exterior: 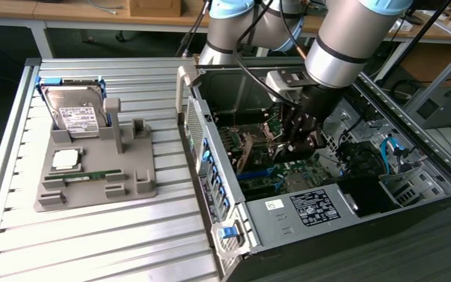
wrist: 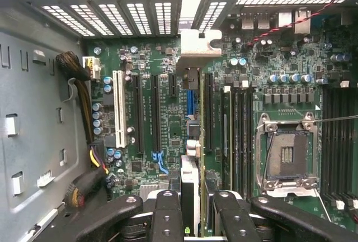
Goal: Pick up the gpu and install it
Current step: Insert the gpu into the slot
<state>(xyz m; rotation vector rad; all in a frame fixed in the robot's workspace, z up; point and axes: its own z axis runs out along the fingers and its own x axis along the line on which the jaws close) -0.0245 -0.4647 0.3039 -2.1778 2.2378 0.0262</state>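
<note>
My gripper (exterior: 300,140) reaches down into the open computer case (exterior: 312,211). It is shut on the gpu (wrist: 190,178), which stands on edge between the two black fingers (wrist: 168,211). The card runs from the gripper across the green motherboard (wrist: 145,57) in line with the expansion slots. Its silvery bracket (wrist: 196,43) sits at the case's rear slot openings. In the exterior view the gpu (exterior: 246,154) appears as a brownish strip toward the exterior view's left of the gripper. Whether its edge is seated in a slot I cannot tell.
A grey holder (exterior: 92,188) on the slatted table holds a hard drive (exterior: 73,108), a memory stick (exterior: 84,175) and a processor (exterior: 65,157). Inside the case lie a bare processor socket (wrist: 285,152), bundled cables (wrist: 84,74) and blue cables (exterior: 390,147).
</note>
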